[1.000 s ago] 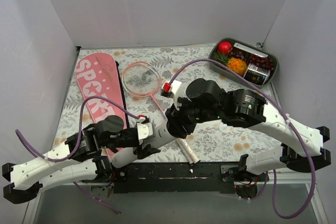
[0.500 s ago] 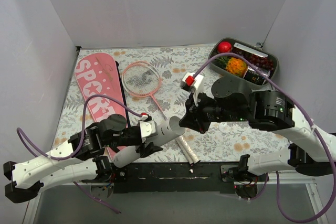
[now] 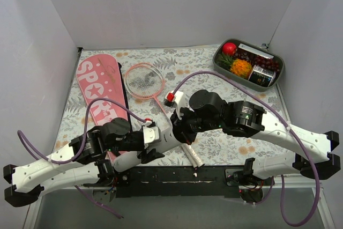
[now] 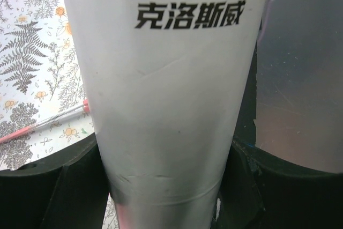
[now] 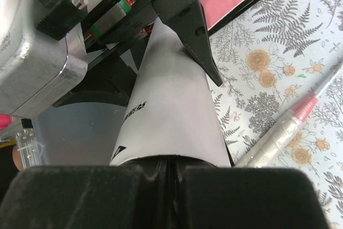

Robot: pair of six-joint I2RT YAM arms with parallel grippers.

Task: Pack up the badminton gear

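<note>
Left gripper (image 3: 149, 144): I hold the tube (image 3: 164, 139) here, one finger on each side, the jaws set wide around it.
Right gripper (image 3: 178, 128): my fingers are pressed together with nothing showing between them. The tips sit right at the tube's far end.
Tube axis: it runs from the near left up to the right, straight from one gripper to the other. In the right wrist view it points directly at my closed tips (image 5: 169, 163).
Shuttlecock: I see it in no view, and I cannot tell whether it is inside the tube.
Racket (image 3: 144, 79): it lies flat on the table (image 3: 187, 63), head to the back. The handle slants toward the bases and passes under my right gripper.
Bag (image 3: 99, 92): it lies flat at the left, just beside the racket head, long axis front to back.
Nearer arm: my left is nearer the bag, my right nearer the racket handle.
Next, I judge: the tube must swing left so its axis lines up with the bag's.
</note>
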